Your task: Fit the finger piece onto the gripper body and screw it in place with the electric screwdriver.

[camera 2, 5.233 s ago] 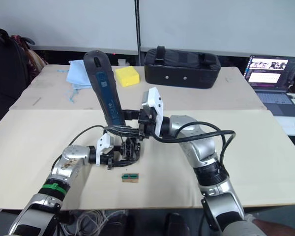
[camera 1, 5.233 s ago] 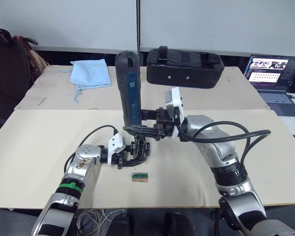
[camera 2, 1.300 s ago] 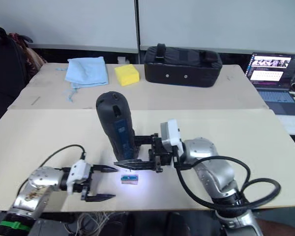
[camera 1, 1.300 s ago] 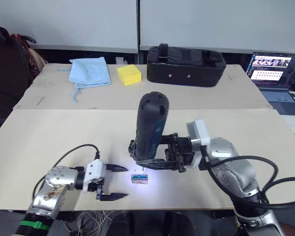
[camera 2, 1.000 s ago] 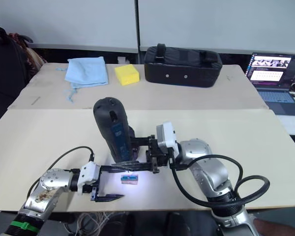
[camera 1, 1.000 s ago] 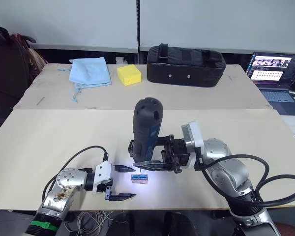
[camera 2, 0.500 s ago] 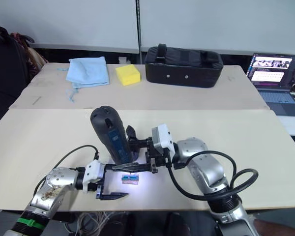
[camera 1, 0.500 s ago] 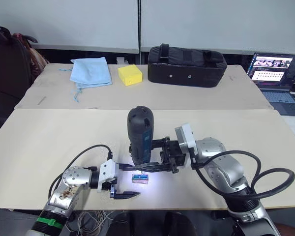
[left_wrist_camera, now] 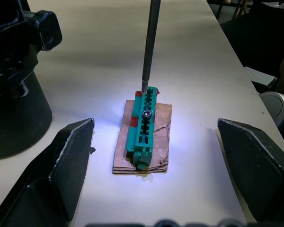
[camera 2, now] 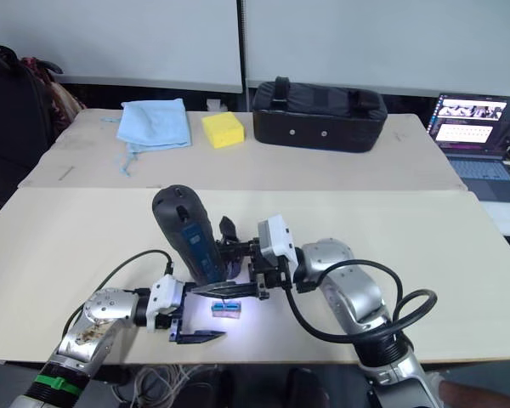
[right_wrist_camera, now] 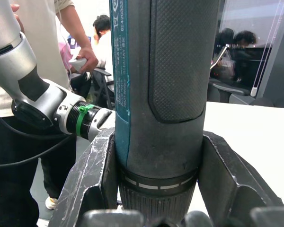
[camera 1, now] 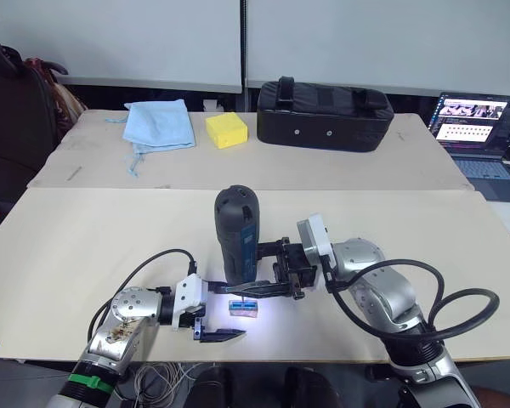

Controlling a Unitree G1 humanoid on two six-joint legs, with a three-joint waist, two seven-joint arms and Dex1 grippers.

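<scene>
Around the small green-topped block the room is tight. The left gripper spreads its fingers wide on either side of it, one finger on each flank with bare table between finger and block. Straight above, the electric screwdriver stands upright, its metal bit coming down onto the block's far end, and the right gripper clamped round it closes off the right side. On the near right corner, the table lies open.

the electric screwdriver hides hardly any of the gripper body.
</scene>
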